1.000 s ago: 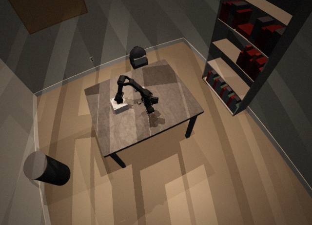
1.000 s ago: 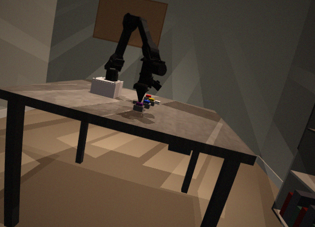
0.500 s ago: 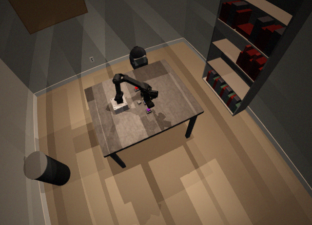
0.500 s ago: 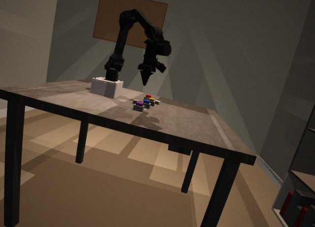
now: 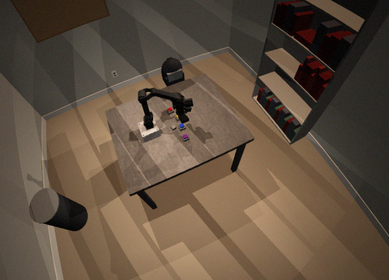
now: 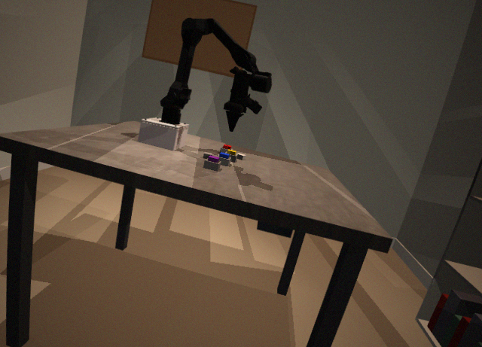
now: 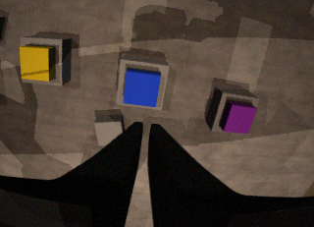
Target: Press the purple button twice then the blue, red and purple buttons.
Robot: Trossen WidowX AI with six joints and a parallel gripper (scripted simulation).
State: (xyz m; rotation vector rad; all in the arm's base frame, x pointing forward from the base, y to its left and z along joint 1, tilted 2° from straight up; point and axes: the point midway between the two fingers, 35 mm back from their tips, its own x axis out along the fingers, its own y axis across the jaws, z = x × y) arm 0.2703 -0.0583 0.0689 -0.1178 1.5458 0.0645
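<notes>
My gripper (image 6: 231, 130) (image 7: 145, 131) is shut and empty, high above the buttons. In the wrist view its tips show just below the blue button (image 5: 182, 126) (image 6: 224, 155) (image 7: 142, 87), which stands raised in its grey housing. The purple button (image 5: 185, 136) (image 6: 213, 159) (image 7: 238, 117) is also raised, to the right in the wrist view. The red button (image 5: 170, 109) (image 6: 227, 146) stands at the far end of the group in the top and exterior views and is outside the wrist view. Nothing touches any of these buttons.
A yellow button (image 5: 177, 116) (image 6: 232, 152) (image 7: 36, 63) stands between the red and blue ones. A small pale block (image 5: 173, 127) (image 6: 207, 155) (image 7: 108, 133) lies beside the blue button. Another pale block (image 6: 241, 156) lies near the yellow button. The white arm base (image 6: 159, 135) stands on the table (image 5: 151, 164).
</notes>
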